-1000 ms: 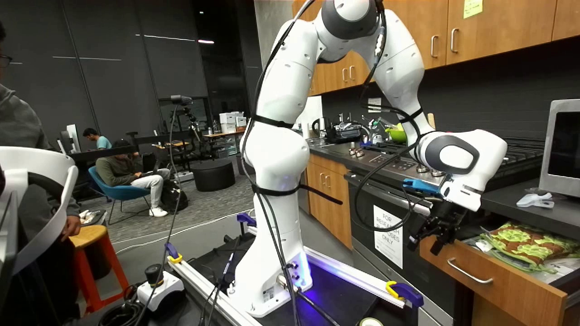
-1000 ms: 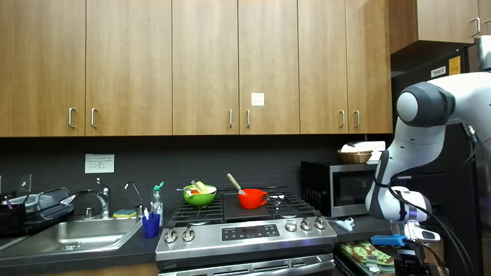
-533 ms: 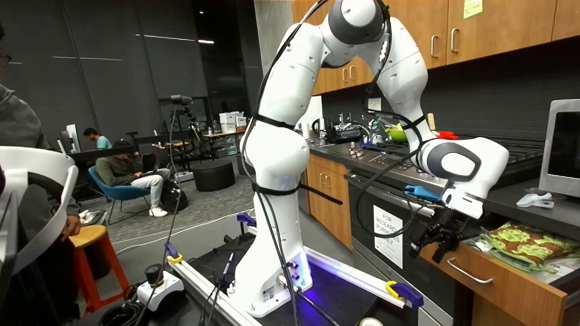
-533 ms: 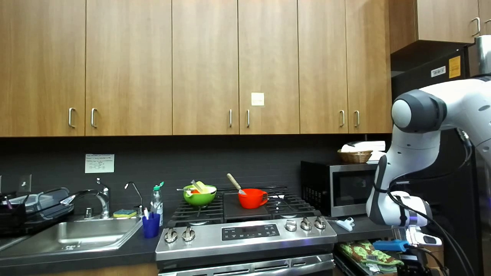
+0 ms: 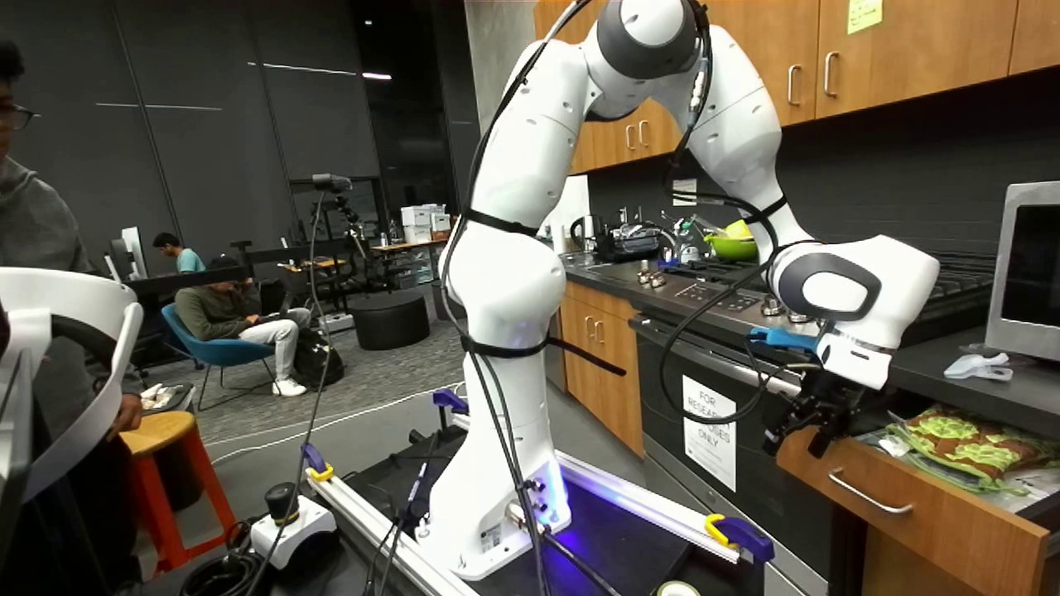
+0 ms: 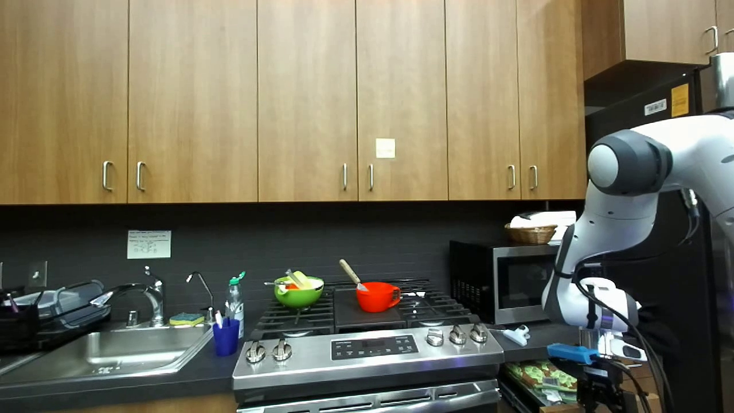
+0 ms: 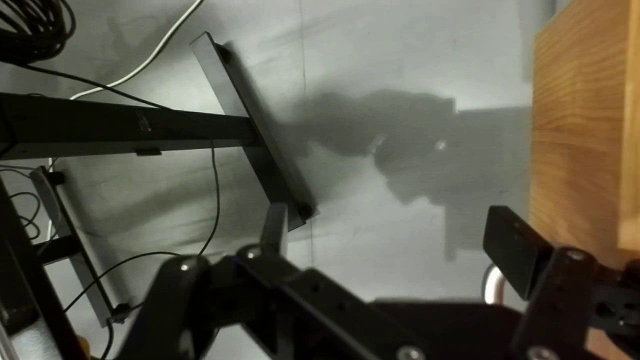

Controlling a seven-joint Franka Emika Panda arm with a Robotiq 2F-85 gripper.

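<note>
My gripper is open and empty, pointing down beside the front of a pulled-out wooden drawer. In the wrist view its fingers are spread wide over grey floor. The right finger is next to the drawer's wooden front; I cannot tell whether it touches. The drawer's curved metal handle shows partly behind that finger, and whole in an exterior view. A green-and-brown patterned fabric item lies in the drawer and shows also in an exterior view. There the gripper is partly cut off.
An oven stands beside the drawer, and the dark counter overhangs it. A white clip and a microwave are on the counter. A red mug and green bowl sit on the stove.
My gripper first dipped slightly, then rose and moved toward the drawer. The drawer has slid slightly inward, with the patterned item in it. The gripper has stayed empty.
</note>
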